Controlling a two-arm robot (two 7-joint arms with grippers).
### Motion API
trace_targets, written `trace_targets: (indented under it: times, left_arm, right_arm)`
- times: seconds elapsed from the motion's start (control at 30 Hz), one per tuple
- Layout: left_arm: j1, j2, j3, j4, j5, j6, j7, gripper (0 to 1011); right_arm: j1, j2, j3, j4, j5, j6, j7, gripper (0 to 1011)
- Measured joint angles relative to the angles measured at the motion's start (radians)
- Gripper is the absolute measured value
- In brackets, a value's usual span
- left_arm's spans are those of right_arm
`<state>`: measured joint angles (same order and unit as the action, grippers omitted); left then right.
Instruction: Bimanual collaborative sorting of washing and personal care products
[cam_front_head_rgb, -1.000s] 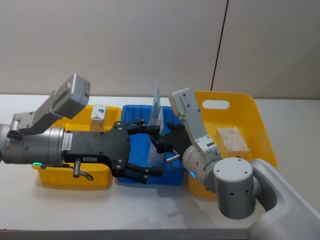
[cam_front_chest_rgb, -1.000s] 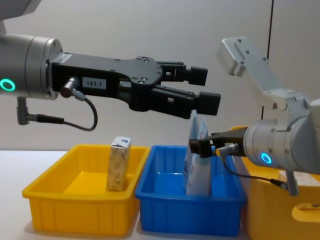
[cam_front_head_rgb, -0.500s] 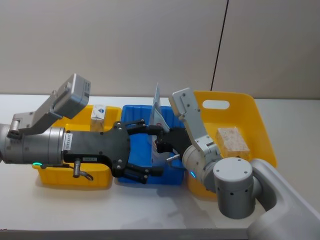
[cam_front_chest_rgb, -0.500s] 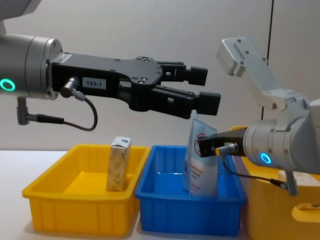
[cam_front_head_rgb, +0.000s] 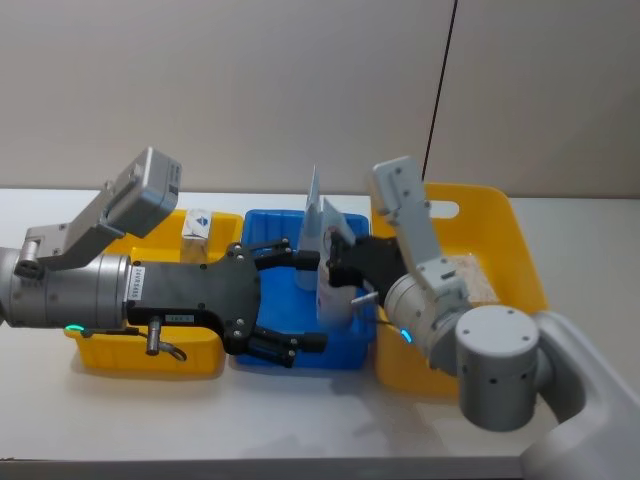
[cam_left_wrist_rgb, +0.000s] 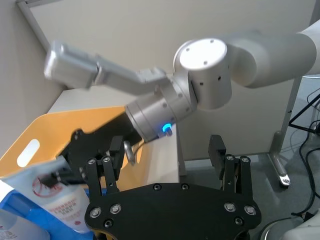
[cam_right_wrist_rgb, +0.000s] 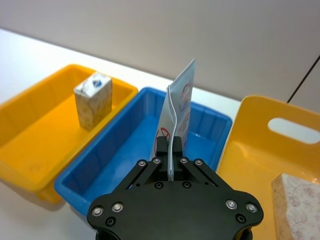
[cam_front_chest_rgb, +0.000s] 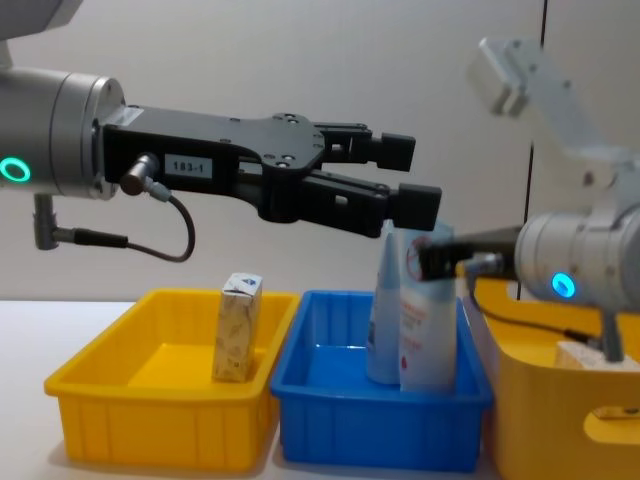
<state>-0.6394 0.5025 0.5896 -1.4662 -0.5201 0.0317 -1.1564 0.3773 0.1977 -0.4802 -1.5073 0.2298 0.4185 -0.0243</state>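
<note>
Backdrop: plain grey wall behind a white table (cam_front_head_rgb: 300, 420).

Head view, bins: small yellow bin (cam_front_head_rgb: 150, 355) on the robot's left, blue bin (cam_front_head_rgb: 270, 222) in the middle, large yellow tub (cam_front_head_rgb: 520, 260) on the right.
Head view, left gripper (cam_front_head_rgb: 300, 295): over the blue bin, fingers spread wide, holding nothing.
Head view, right gripper (cam_front_head_rgb: 335, 268): at the blue bin's right side, pinched onto a pouch (cam_front_head_rgb: 332, 280); second pouch (cam_front_head_rgb: 311, 215) upright just behind.
Head view, carton in tub (cam_front_head_rgb: 478, 280): mostly hidden behind the right arm.

Left wrist view: own fingers (cam_left_wrist_rgb: 107, 167) wide apart; red-logo pouch (cam_left_wrist_rgb: 60, 205) held by the right gripper (cam_left_wrist_rgb: 55, 175) beyond.

Right wrist view: right gripper (cam_right_wrist_rgb: 170, 152) pressed together on the pouch's edge (cam_right_wrist_rgb: 176, 120) above the blue bin (cam_right_wrist_rgb: 120, 165); carton (cam_right_wrist_rgb: 93, 100) upright in the small yellow bin (cam_right_wrist_rgb: 30, 130).

Chest view: held pouch (cam_front_chest_rgb: 428, 320) upright with its base down inside the blue bin (cam_front_chest_rgb: 380, 430), touching the other pouch (cam_front_chest_rgb: 384, 310); left gripper (cam_front_chest_rgb: 410, 180) above, apart from both.

Progress: one carton and one pouch look sorted; second pouch just gripped and being lifted; carton in the tub likely left to move.
</note>
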Motion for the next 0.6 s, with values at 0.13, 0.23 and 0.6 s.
trace_targets:
  times: [0.13,0.23,0.6]
  left_arm:
    - [0.000,0.000,0.000,0.000,0.000,0.000,0.000,1001]
    - [0.000,0.000,0.000,0.000,0.000,0.000,0.000,1001]
    - [0.000,0.000,0.000,0.000,0.000,0.000,0.000,1001]
  right_arm:
    - [-0.007,0.007,0.025,-0.038,0.017,0.002,0.006,30]
    - [-0.011,0.011,0.048,-0.068,0.032,0.006,0.012,30]
    - [-0.008,0.016,0.139,-0.167,0.096,0.028,0.033,30]
